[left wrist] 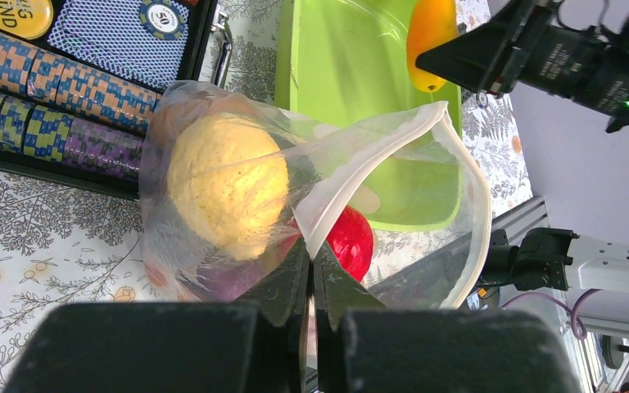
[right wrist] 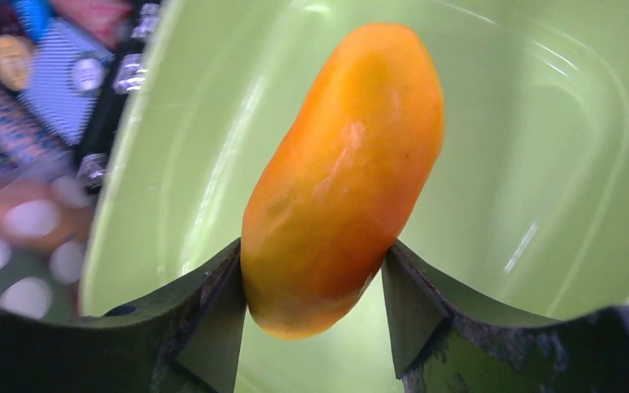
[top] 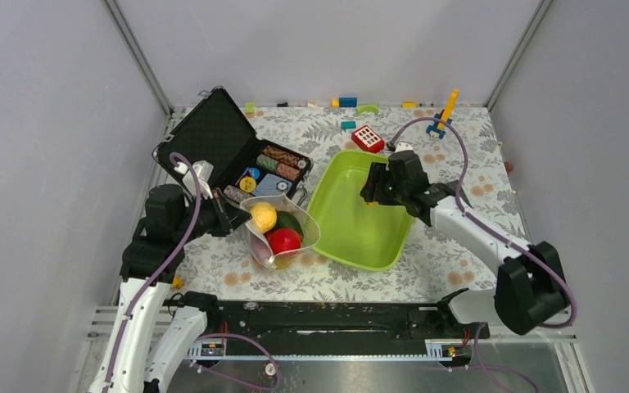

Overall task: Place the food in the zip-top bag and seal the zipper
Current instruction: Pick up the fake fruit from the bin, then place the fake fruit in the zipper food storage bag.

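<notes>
Right gripper (right wrist: 311, 264) clamps the mango (right wrist: 344, 164) over the tray (top: 352, 237); the bag (left wrist: 393, 155), rim pinched by the left gripper (left wrist: 311, 278), gapes to its left.

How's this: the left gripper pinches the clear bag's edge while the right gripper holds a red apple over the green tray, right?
No: the right wrist view shows the right gripper holding an orange mango, not a red apple. It is over the lime-green tray, and the left gripper does pinch the edge of the zip-top bag.
</notes>
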You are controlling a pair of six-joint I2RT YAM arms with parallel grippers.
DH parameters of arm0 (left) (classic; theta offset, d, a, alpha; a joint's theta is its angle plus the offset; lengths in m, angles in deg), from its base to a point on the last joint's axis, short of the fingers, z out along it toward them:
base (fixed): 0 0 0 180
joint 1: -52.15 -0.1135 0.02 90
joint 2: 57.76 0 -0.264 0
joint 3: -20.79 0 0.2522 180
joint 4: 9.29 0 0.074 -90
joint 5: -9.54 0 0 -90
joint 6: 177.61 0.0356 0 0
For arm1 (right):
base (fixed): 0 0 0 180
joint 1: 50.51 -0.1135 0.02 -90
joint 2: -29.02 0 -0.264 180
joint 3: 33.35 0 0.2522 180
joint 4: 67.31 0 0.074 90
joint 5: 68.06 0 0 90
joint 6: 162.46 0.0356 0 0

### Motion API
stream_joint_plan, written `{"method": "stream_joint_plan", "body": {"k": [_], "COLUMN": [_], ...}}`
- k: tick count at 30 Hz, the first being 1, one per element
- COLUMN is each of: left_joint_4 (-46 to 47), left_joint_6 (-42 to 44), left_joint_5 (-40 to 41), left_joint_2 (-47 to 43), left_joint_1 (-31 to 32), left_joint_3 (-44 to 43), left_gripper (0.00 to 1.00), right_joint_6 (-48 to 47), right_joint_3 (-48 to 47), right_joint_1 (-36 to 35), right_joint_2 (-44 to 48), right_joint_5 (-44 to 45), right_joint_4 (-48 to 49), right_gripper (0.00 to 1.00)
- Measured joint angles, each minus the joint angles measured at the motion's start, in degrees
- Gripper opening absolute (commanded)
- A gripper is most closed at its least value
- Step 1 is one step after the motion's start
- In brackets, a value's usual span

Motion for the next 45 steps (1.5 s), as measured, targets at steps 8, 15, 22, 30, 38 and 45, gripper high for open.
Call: {"method": "stream_joint_plan", "body": {"k": [8,15,22,30,38,45], "left_joint_4": [0.0,0.0,0.0,0.1,0.5,0.5], "left_joint_6": [0.0,0.0,0.0,0.0,0.4,0.6], "left_joint_5": [-0.1,-0.4,-0.7,-1.5,-4.5,-6.5], "left_joint_2": [0.0,0.7,0.8,0.8,0.8,0.8], "left_joint_1": [-0.2,-0.5,-0.7,-1.0,-1.1,-1.3], "left_joint_3": [0.0,0.0,0.0,0.0,0.0,0.0], "left_gripper": [0.01,0.01,0.01,0.01,0.01,0.01], "right_joint_6": [-4.0,1.0,-7.4,-15.8,-18.3,-18.7], "right_joint_3": [0.3,-5.6,-18.5,-28.2,-42.7,-47.6], "right_joint_1": [0.0,-3.2,-15.1,-18.9,-20.5,-21.7], "right_joint_2": [9.8,9.6,4.4,-4.9,-17.0,-22.2], "right_joint_5": [-21.3,-45.1,-54.1,-57.9,-56.3,-49.7], "right_joint_4": [6.9,13.2,2.8,-11.5,-30.0,-40.9], "right_gripper": [0.12,0.14,0.08,0.10,0.09,0.15]}}
